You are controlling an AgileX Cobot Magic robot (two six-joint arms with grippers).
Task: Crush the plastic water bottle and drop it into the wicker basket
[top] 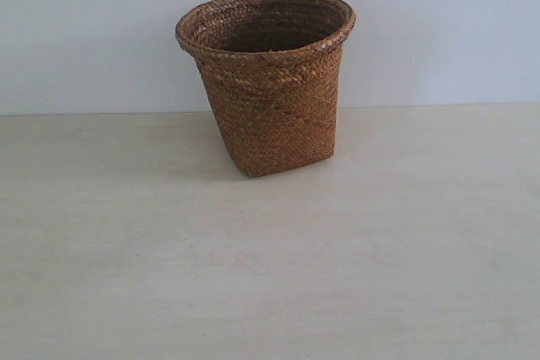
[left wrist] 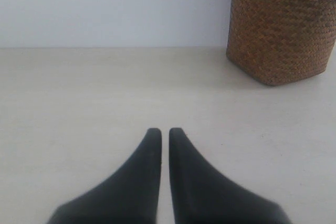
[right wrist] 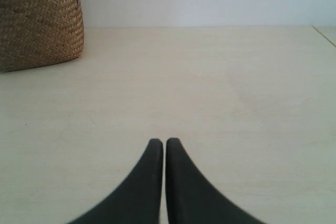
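The brown wicker basket (top: 268, 82) stands upright at the back middle of the pale table, its flared round rim facing up. No plastic water bottle shows in any view. In the left wrist view my left gripper (left wrist: 165, 131) is shut with nothing between its black fingers, well above bare table, and the basket (left wrist: 281, 30) stands well ahead of it. My right gripper (right wrist: 164, 141) is likewise shut and empty, with the basket (right wrist: 39, 19) far ahead and off to one side. Neither gripper appears in the exterior view.
The pale wooden table (top: 270, 276) runs back to a plain white wall (top: 84, 31). A table edge (right wrist: 324, 34) shows at the far corner in the right wrist view. The basket's inside is dark and its contents cannot be seen.
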